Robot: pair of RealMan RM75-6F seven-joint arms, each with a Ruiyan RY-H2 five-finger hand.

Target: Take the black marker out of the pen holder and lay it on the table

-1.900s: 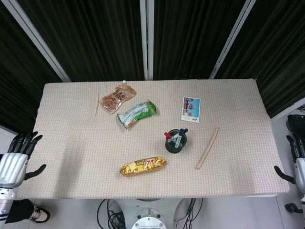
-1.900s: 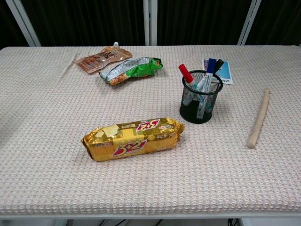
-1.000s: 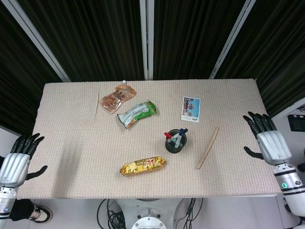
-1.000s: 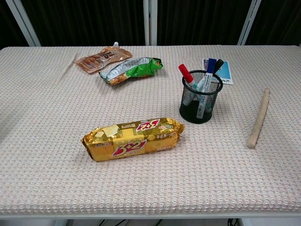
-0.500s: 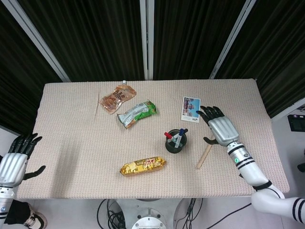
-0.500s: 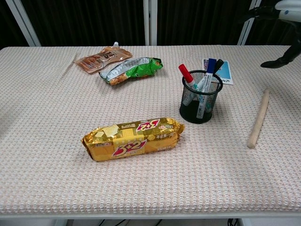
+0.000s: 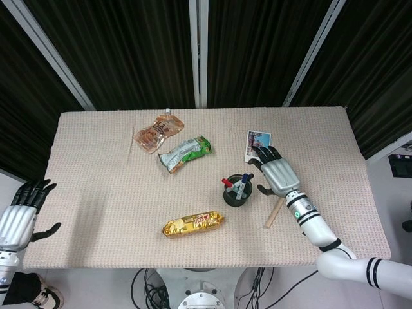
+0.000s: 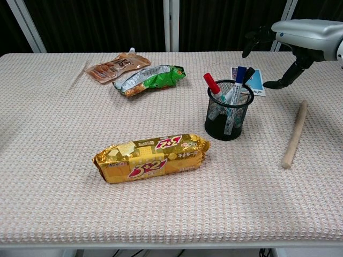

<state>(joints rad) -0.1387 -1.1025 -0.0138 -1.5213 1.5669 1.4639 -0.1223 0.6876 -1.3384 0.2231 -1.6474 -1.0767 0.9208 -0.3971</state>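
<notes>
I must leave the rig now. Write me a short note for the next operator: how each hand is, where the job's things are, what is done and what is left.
Right hand: open, holds nothing, hovering just right of the pen holder, above the table.
Left hand: open, holds nothing, off the table's left edge.
Black marker: in the pen holder, beside the red and blue ones, untouched.
Done: only the approach of the right hand.
Left: pinch the black marker, lift it out without tipping the holder, lay it on bare cloth.
</notes>
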